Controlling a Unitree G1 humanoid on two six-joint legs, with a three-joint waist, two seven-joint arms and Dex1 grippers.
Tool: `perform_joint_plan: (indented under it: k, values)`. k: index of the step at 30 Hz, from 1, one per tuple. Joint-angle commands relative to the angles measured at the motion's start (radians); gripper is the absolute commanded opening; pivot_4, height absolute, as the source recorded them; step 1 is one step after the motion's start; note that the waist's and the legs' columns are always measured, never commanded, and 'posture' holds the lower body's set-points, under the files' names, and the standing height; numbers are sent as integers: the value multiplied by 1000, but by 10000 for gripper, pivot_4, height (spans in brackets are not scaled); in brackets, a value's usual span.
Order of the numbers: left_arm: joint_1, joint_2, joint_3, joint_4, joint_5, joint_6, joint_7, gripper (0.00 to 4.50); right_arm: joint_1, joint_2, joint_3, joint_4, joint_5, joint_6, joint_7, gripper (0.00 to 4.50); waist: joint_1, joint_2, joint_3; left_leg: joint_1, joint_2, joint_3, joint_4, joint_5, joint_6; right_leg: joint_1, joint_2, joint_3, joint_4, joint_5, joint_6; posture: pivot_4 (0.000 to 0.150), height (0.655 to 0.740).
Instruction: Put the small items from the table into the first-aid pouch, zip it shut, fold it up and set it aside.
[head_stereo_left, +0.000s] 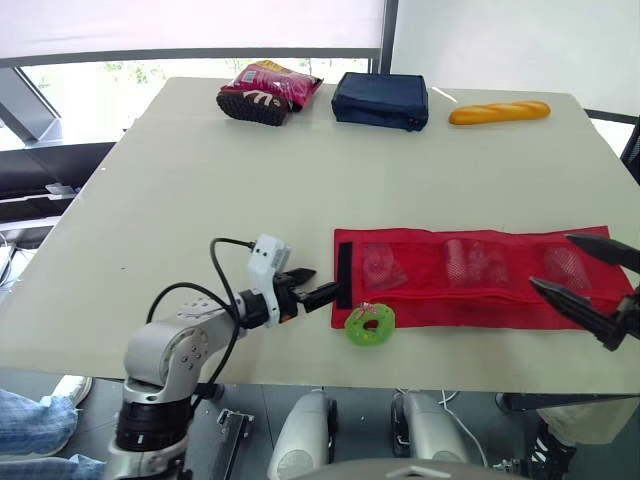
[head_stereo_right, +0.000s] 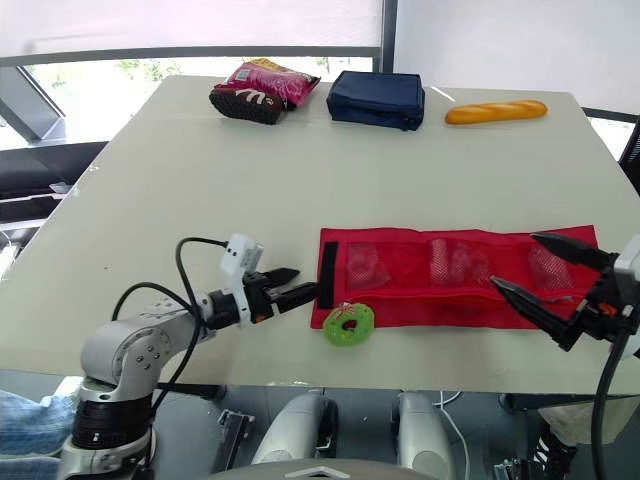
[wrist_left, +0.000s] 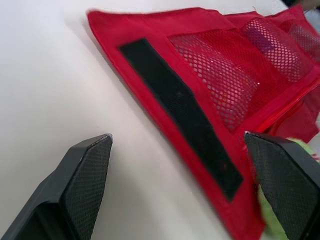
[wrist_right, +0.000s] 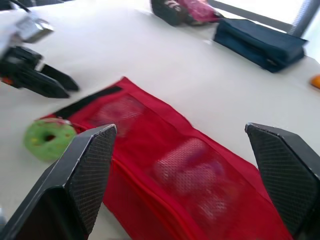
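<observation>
A red first-aid pouch (head_stereo_left: 470, 275) lies unfolded flat near the table's front edge, with mesh pockets holding small items and a black strip (head_stereo_left: 344, 275) on its left end. A green ring-shaped item (head_stereo_left: 370, 323) rests at the pouch's front left corner, partly on the fabric. My left gripper (head_stereo_left: 312, 283) stands open just left of the pouch, its fingertips close to the black strip (wrist_left: 180, 115). My right gripper (head_stereo_left: 590, 280) is open over the pouch's right end. From the right wrist view the pouch (wrist_right: 175, 170) and the green ring (wrist_right: 49, 138) lie ahead.
At the table's far side lie a snack bag (head_stereo_left: 268, 91), a dark blue case (head_stereo_left: 381, 100) and a bread loaf (head_stereo_left: 499, 112). The table's front edge (head_stereo_left: 300, 372) runs just below the pouch. Bare tabletop stretches across the left and the middle.
</observation>
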Motion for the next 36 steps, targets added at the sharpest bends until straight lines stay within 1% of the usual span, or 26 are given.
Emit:
perform_joint_plan:
  k: [1, 3, 9, 13, 16, 19, 20, 21, 25, 28, 29, 30, 34, 36]
  values:
    - [-12, -31, 10, -18, -41, 74, 57, 45000, 1, 2, 17, -70, 45, -13, 2, 44082, 2, 0, 0, 0, 0, 0, 0, 0, 0, 0, 0, 0, 0, 0, 0, 1500, 7164]
    - [-30, -59, 20, 3, -56, 112, 88, 45000, 0, 0, 32, -95, 69, -13, -1, 44082, 3, 0, -1, 0, -1, 0, 0, 0, 0, 0, 0, 0, 0, 0, 0, 1500, 7164]
    - [-58, -114, 65, 39, -131, 232, 119, 45000, 13, -11, 45, -152, 124, -8, -19, 44082, 4, 0, -1, 0, -2, -2, 0, 0, 0, 2, 0, 0, -1, 0, 0, 1500, 7164]
    - [-96, -187, 151, 105, -200, 322, 143, 45000, 12, -19, 52, -169, 129, -10, -39, 44082, 5, 0, -2, 0, -3, -3, 0, 0, 0, 2, 0, 0, -1, 0, 0, 1500, 7164]
    - [-115, -223, 202, 155, -230, 359, 153, 45000, 3, -23, 64, -173, 127, -14, -52, 44082, 4, -1, -2, 0, -3, -4, 0, 0, 0, 3, 0, 0, -1, 0, 0, 1500, 7164]
    - [-130, -233, 231, 194, -247, 361, 152, 45000, -4, -27, 76, -180, 127, -15, -61, 44082, 4, -1, -3, 0, -4, -4, 0, 0, 0, 3, 0, 0, -1, 0, -1, 1500, 7164]
    - [-136, -234, 240, 205, -253, 362, 153, 39817, -6, -28, 79, -183, 128, -15, -64, 45000, 4, -1, -3, 0, -4, -4, 0, 0, 0, 3, 0, 0, -1, 0, -1, 1500, 7164]
    - [-143, -236, 250, 215, -259, 362, 156, 37824, -8, -29, 82, -185, 130, -15, -68, 45000, 4, -1, -3, 0, -4, -4, 0, 0, 0, 3, 0, 0, -1, 0, -1, 1500, 7164]
    - [-155, -235, 260, 231, -278, 358, 147, 19427, -13, -33, 89, -187, 134, -16, -77, 45000, 4, -2, -2, 0, -4, -5, 0, 0, 0, 3, 0, 0, -1, 0, -1, 1500, 7164]
    - [-153, -236, 259, 227, -285, 350, 147, 6451, -13, -31, 101, -189, 128, -20, -81, 45000, 4, -3, -2, 0, -4, -5, 0, 0, 0, 3, 0, -1, -1, 1, -2, 1500, 7164]
    - [-154, -234, 260, 225, -287, 344, 146, 3154, -18, -29, 112, -190, 126, -21, -86, 45000, 4, -3, -2, 0, -4, -5, 0, 0, 0, 3, 0, -1, -1, 1, -2, 1500, 7164]
    - [-156, -233, 264, 225, -292, 341, 145, 1265, -22, -27, 122, -192, 125, -22, -92, 45000, 4, -3, -2, 0, -4, -5, 0, 0, 0, 3, 0, -1, -1, 1, -2, 1500, 7164]
    - [-166, -218, 265, 218, -309, 323, 132, 1265, -51, -22, 200, -194, 97, -20, -119, 45000, 3, -3, -2, 0, -4, -6, 0, 0, 0, 2, 0, -1, -1, 1, -3, 1500, 7164]
    - [-176, -207, 261, 215, -317, 317, 121, 1265, -90, -37, 291, -193, 67, 8, -148, 45000, 2, -3, -2, 0, -3, -5, 0, 0, 0, 2, 0, -1, -1, 1, -3, 1500, 7164]
